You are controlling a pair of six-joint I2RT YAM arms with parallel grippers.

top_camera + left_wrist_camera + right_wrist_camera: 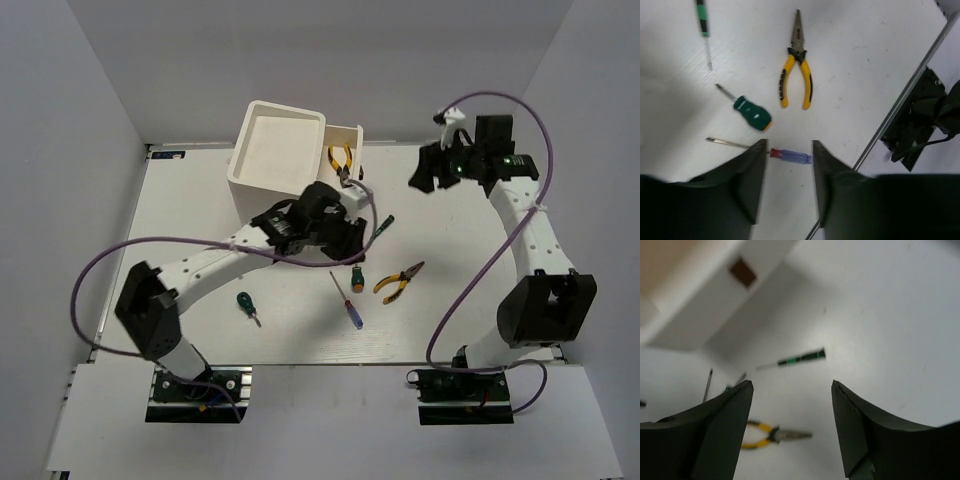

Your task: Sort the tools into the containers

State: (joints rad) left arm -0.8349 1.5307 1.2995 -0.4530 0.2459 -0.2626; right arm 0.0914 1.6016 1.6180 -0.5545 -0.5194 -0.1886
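The white cabinet (275,150) stands at the back with one drawer (357,135) pulled out to its right. A yellow-handled pliers (341,160) lies in that drawer. On the table lie a second pliers (398,282) (796,70), a stubby green screwdriver (357,275) (752,112), a blue-handled screwdriver (350,302) (790,155), a thin dark-handled screwdriver (383,225) (800,359) and another stubby green one (247,305). My left gripper (340,235) (788,150) hangs open and empty above the blue handle. My right gripper (435,170) (792,390) is open and empty, raised right of the drawer.
The cabinet's drawer front with a dark knob (742,271) shows at the upper left of the right wrist view. The table's metal edge (905,95) runs diagonally to the right of the left gripper, with the right arm's base (925,115) beyond it.
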